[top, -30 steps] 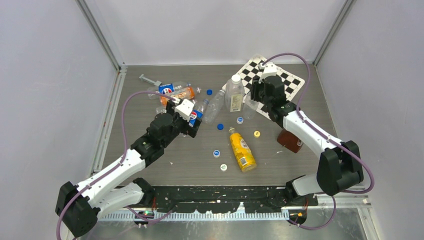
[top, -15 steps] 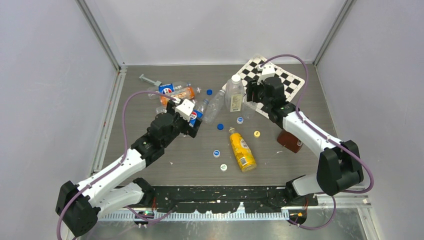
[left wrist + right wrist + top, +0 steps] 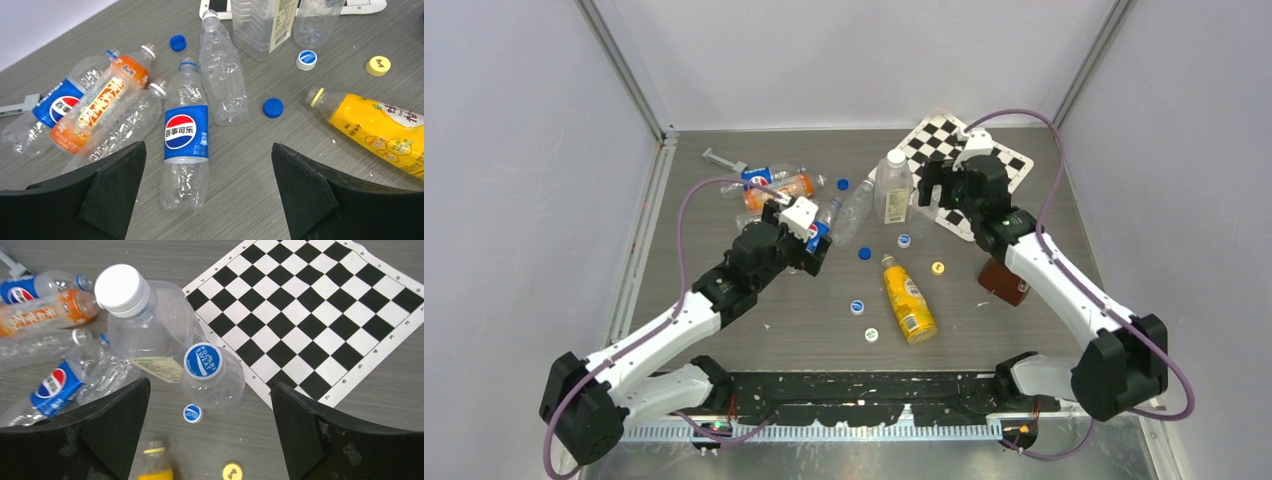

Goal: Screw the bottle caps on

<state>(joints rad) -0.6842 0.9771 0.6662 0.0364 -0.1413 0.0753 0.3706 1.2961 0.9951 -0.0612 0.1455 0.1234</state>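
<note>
Overhead, the right gripper (image 3: 210,386) hangs with jaws spread wide over an upright slim bottle (image 3: 226,386) topped by a blue-and-white cap (image 3: 202,360). This bottle stands just beside the squarish bottle (image 3: 150,335), which carries a white cap (image 3: 121,290). The left gripper (image 3: 208,150), jaws equally wide and holding nothing, hovers above a lying Pepsi bottle (image 3: 186,145); next to that lies an uncapped slim bottle (image 3: 222,80), with a loose blue cap (image 3: 273,107) on the table (image 3: 240,190) near its base.

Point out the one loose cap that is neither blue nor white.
The yellow cap, on the table beside the yellow bottle, near its neck. Every other loose cap has a blue or white top.
</note>
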